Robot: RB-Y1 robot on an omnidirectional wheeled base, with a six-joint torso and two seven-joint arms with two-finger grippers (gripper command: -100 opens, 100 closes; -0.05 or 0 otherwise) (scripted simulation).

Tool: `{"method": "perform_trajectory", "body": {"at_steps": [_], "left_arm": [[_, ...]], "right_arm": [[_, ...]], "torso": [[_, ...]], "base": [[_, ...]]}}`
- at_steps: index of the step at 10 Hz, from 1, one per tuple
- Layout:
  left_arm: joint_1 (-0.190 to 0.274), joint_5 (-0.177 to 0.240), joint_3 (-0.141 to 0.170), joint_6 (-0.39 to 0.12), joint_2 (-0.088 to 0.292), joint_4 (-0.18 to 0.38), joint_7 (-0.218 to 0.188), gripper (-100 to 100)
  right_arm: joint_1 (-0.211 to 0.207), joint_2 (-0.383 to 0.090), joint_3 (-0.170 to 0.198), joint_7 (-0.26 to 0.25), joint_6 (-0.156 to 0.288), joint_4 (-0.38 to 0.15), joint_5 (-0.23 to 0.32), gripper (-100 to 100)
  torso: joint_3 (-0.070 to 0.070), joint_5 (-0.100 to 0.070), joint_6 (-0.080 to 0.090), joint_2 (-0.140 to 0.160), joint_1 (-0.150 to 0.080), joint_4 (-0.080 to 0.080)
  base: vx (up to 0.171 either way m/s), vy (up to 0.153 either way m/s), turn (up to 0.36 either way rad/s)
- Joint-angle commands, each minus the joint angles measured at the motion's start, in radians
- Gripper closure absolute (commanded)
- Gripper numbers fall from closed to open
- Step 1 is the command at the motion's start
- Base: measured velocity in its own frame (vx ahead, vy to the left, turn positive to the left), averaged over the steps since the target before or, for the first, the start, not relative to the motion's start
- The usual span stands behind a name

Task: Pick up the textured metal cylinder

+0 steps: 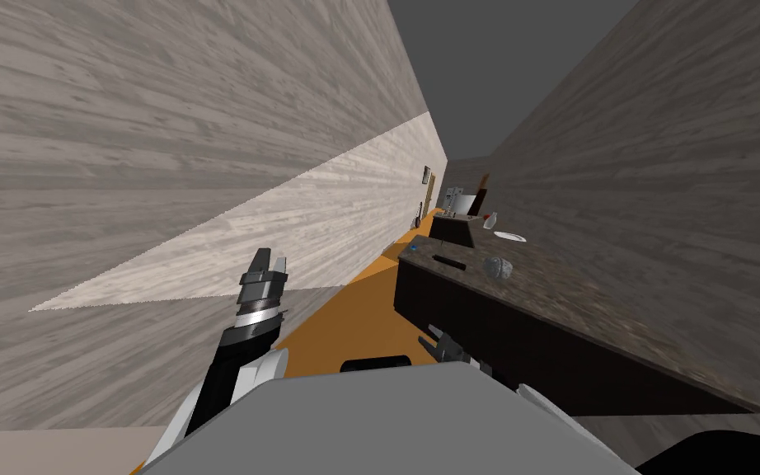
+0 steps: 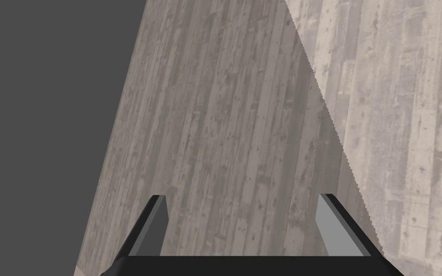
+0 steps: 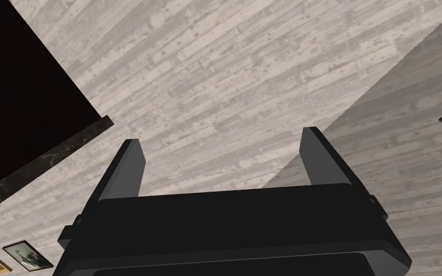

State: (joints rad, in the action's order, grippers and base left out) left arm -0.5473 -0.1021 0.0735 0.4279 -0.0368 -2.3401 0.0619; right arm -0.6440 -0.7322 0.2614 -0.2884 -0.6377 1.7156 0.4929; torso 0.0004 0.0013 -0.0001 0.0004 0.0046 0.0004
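Observation:
The textured grey cylinder (image 1: 498, 266) lies on its side on the dark speckled countertop (image 1: 584, 313), ahead and to my right. My right gripper (image 1: 435, 338) hangs low in front of the counter's dark cabinet face, well short of the cylinder and below the top. Its fingers stand open with nothing between them (image 3: 222, 158), and beside them the counter's edge (image 3: 47, 163) shows. My left gripper (image 1: 269, 262) is raised at my left near the plank wall, open and empty (image 2: 244, 215).
Farther along the counter are a white plate (image 1: 509, 237), a white bottle, a red thing, a long black rod and a small blue thing (image 1: 411, 246). An orange floor strip (image 1: 354, 305) runs between the counter and the wall on my left.

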Motion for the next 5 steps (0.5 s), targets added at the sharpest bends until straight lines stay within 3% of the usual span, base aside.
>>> {"method": "perform_trajectory", "body": {"at_steps": [1,3,4,5], "left_arm": [[0.0,0.0,0.0,0.0,0.0,0.0,0.0,0],[0.0,0.0,0.0,0.0,0.0,0.0,0.0,0],[0.0,0.0,0.0,0.0,0.0,0.0,0.0,0],[0.0,0.0,0.0,0.0,0.0,0.0,0.0,0]], "right_arm": [[-0.005,-0.05,0.003,-0.009,-0.009,-0.05,0.01,-100],[-0.017,-0.098,0.012,-0.021,-0.008,-0.11,0.031,-100],[-0.017,-0.121,0.012,-0.021,-0.008,-0.11,0.031,-100],[-0.028,-0.156,0.018,-0.032,-0.006,-0.16,0.051,-100]], "torso": [[0.0,0.0,0.0,0.0,0.0,0.0],[0.0,0.0,0.0,0.0,-0.001,0.0],[0.0,0.0,0.0,0.0,-0.002,0.0],[0.0,-0.001,0.0,-0.001,-0.004,0.0]], "base": [[0.007,0.076,0.063],[0.008,0.069,0.092],[0.018,0.016,-0.014],[0.024,0.035,0.146]]}}
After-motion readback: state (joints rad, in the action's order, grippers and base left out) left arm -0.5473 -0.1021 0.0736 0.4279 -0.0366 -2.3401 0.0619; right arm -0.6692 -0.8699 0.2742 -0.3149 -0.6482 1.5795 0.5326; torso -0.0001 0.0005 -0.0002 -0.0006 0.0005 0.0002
